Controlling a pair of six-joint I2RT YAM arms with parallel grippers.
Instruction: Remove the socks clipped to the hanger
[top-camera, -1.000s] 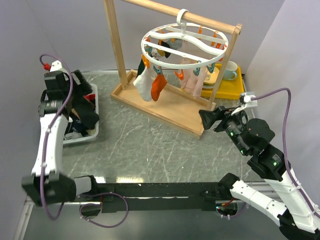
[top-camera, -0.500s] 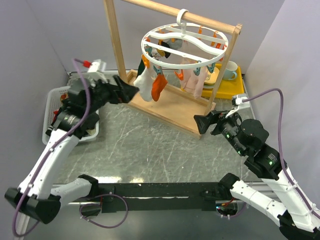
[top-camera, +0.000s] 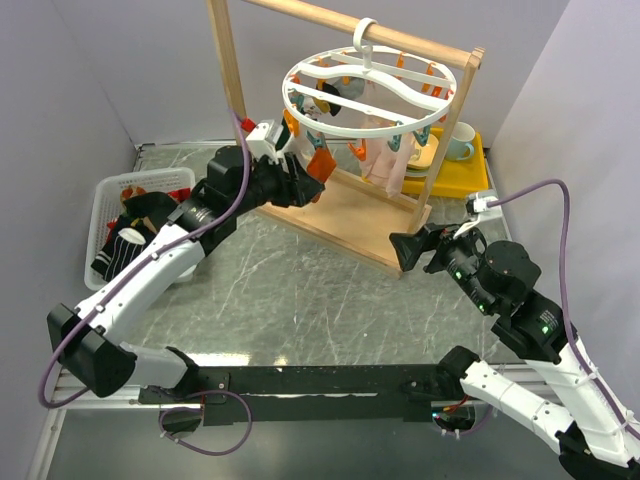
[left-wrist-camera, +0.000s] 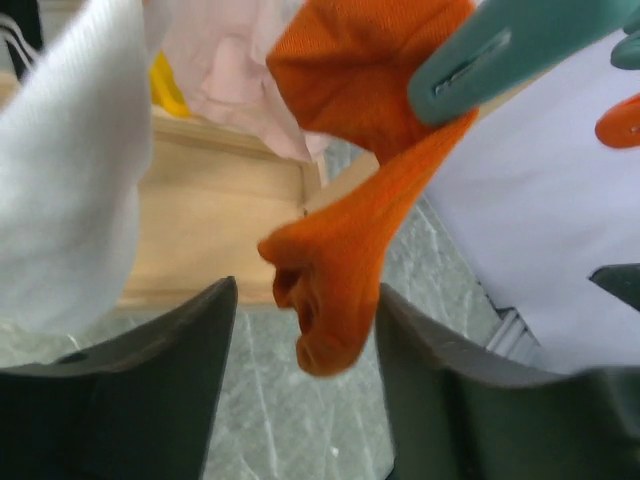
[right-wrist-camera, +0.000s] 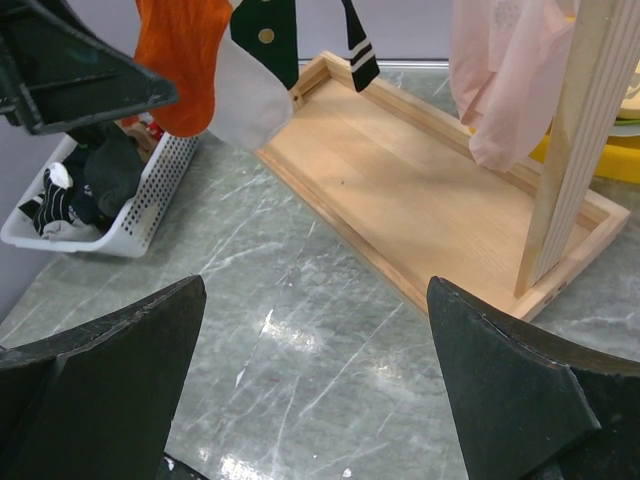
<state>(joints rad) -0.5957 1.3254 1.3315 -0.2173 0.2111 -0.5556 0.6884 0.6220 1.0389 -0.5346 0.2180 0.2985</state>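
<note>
**Top view.** The left gripper (top-camera: 308, 182) has its jaws apart and set at the low end of the orange sock (top-camera: 320, 165). That sock hangs from the hanger (top-camera: 372, 88), which hooks over the bar of the rack (top-camera: 345, 215). Pink socks (top-camera: 388, 160) hang beyond the left jaws, across the ring. The right gripper (top-camera: 405, 250) has its jaws spread wide and holds nothing. It points at the near corner of the rack base, well apart from the hanger. The basket (top-camera: 108, 190), with loose socks in it, lies behind the left jaws.

**Left wrist view.** The orange sock (left-wrist-camera: 345, 260) hangs between the two fingers (left-wrist-camera: 150, 380), its bunched toe at fingertip level — the jaws are not clamped on it. A teal clothespin (left-wrist-camera: 500, 50) grips its top, above the jaws. A white sock (left-wrist-camera: 70, 170) hangs above one jaw.

**Right wrist view.** The fingers (right-wrist-camera: 100, 390) stand wide, with only table (right-wrist-camera: 300, 340) between them. The rack base (right-wrist-camera: 430, 200) lies ahead of the jaws. Above and ahead hang the orange sock (right-wrist-camera: 180, 60), the white sock (right-wrist-camera: 250, 100), a green sock (right-wrist-camera: 268, 40), a striped sock (right-wrist-camera: 358, 50) and the pink socks (right-wrist-camera: 500, 80) — all still clipped.
</note>
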